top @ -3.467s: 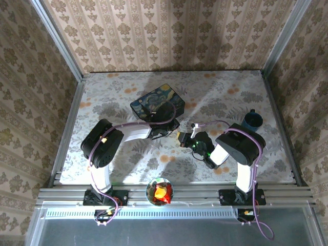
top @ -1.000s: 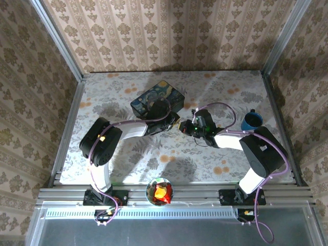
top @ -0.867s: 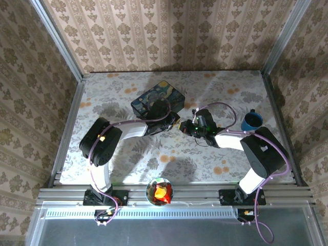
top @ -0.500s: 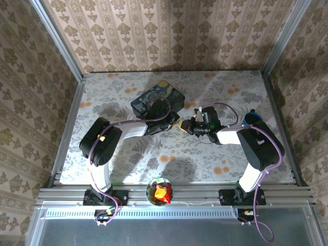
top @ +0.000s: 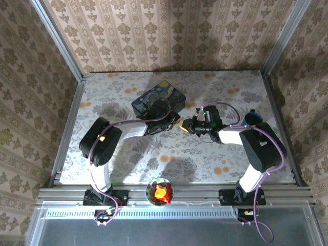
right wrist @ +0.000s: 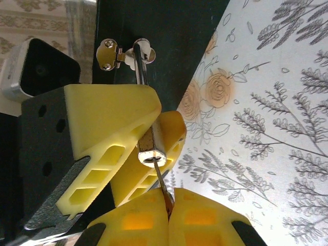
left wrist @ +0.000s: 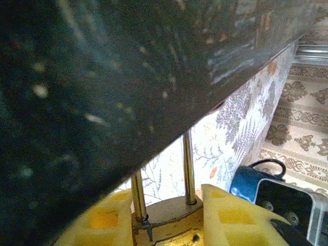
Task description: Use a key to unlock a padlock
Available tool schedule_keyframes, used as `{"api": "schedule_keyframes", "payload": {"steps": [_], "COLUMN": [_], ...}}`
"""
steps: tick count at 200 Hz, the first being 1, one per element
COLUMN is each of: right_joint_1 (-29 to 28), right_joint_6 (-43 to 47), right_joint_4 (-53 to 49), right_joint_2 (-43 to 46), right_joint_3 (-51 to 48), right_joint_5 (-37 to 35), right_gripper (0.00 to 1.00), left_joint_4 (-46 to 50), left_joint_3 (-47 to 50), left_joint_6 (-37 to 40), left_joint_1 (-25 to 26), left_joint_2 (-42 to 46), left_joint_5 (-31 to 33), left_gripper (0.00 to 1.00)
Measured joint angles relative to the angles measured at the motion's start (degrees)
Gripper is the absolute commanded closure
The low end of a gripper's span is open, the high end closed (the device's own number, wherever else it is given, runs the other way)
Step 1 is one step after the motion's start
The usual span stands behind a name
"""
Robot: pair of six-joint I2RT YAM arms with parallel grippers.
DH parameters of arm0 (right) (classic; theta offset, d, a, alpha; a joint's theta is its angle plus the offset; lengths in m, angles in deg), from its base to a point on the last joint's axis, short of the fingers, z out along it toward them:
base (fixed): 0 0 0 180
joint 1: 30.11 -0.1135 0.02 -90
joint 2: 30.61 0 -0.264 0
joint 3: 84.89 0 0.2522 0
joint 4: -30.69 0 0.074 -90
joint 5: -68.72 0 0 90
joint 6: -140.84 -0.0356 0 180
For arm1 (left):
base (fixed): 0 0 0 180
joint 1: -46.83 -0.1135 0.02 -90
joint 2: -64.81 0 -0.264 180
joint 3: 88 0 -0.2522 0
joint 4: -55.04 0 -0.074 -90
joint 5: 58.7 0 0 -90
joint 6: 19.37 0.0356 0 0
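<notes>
Right wrist: right gripper (right wrist: 166,218) jaws pinched tight on key (right wrist: 161,184), blade tip at padlock (right wrist: 152,148) keyhole, depth unclear. Brass body clamped between narrowly set jaws of left gripper (left wrist: 165,218). Shackle (left wrist: 187,164) legs seated, looped through hasp (right wrist: 115,54) at 4 o'clock of starry-night box (top: 156,98). Remaining, as judged: turn key, free shackle.

brass-gold metal padlock (left wrist: 166,225), glossy box (left wrist: 102,77)
</notes>
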Motion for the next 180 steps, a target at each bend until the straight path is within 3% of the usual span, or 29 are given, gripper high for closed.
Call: {"api": "schedule_keyframes", "payload": {"steps": [42,76,125,153,180], "right_joint_1": [-6.1,-8.41,-7.56,-9.29,-8.22], "right_joint_6": [9.44,16.0,21.75,26.75,26.05], "right_joint_4": [-18.01,-27.78,-31.78,-37.0,-32.7], "right_joint_2": [4.22,4.46,2.4,1.22,1.9], "right_joint_3": [6.27,10.91,13.94,17.73,14.84], "right_joint_5": [-15.45,-23.06,-19.26,-23.28,-22.18], "right_gripper": [1.0,1.0,1.0,1.0,1.0], "left_joint_4": [0.35,0.81,1.44,2.08,2.64], "left_joint_3": [-0.07,-0.09,-0.17,-0.44,-0.7], "left_joint_6": [0.02,0.09,0.81,0.83,0.83], "left_joint_1": [0.0,0.02,0.33,0.28,0.28], "left_joint_2": [0.09,0.28,0.35,0.35,0.33], "left_joint_5": [-0.57,-1.14,-0.83,-0.37,-0.17], "left_gripper": [1.0,1.0,1.0,1.0,1.0]}}
